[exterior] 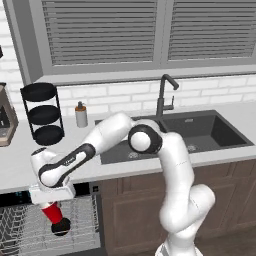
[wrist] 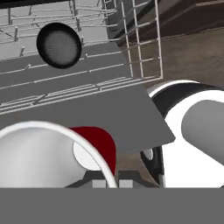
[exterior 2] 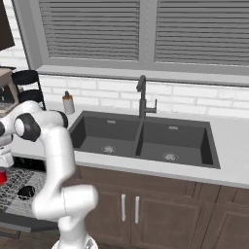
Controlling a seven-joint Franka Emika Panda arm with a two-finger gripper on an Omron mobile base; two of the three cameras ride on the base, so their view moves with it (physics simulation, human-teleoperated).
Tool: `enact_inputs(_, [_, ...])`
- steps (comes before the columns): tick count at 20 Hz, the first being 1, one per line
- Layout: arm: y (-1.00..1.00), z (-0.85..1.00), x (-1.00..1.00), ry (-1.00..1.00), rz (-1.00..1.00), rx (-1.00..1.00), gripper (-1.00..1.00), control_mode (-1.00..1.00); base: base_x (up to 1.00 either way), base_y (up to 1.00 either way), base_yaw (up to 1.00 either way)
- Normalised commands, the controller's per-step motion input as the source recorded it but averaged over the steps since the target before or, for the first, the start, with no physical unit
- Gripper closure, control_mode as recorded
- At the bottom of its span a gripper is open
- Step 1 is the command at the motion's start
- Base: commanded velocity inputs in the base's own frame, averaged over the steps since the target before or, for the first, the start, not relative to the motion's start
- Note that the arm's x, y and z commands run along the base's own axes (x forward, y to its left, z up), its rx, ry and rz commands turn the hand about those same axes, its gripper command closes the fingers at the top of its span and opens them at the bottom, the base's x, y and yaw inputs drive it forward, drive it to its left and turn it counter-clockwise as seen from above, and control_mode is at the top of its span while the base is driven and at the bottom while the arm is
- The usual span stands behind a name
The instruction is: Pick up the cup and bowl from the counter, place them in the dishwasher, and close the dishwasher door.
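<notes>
The gripper (exterior: 51,201) is clamped on the rim of the red cup (exterior: 53,212), holding it tilted above the dishwasher (exterior: 80,189) rack (exterior: 30,230), with the black bowl (exterior: 61,227) lying in that rack just below the cup.

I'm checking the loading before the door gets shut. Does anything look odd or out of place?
Nothing stands out. The small black bowl sits in the grey wire rack, and the gripper holds the red tapered cup above it, slightly tilted.
</notes>
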Motion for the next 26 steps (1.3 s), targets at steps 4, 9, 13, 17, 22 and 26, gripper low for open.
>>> enact_inputs(4, [0.36, -0.63, 0.11, -0.22, 0.04, -0.06, 1.0, -1.0, 0.0, 0.0, 0.0])
enact_inputs(9, [0.51, -0.67, 0.19, -0.27, 0.01, -0.04, 1.0, -1.0, 0.0, 0.0, 0.0])
enact_inputs(13, [0.21, -0.64, 0.31, -0.34, 0.0, 0.0, 1.0, -1.0, 0.0, 0.0, 0.0])
enact_inputs(17, [0.0, -0.72, 0.37, -0.34, 0.0, 0.03, 1.0, -1.0, 0.0, 0.0, 0.0])
enact_inputs(22, [0.03, -0.62, 0.2, -0.25, 0.02, 0.1, 1.0, -1.0, 0.0, 0.0, 0.0])
enact_inputs(26, [0.0, -0.2, 0.0, -0.06, 0.12, 0.1, 1.0, -1.0, 0.0, 0.0, 0.0])
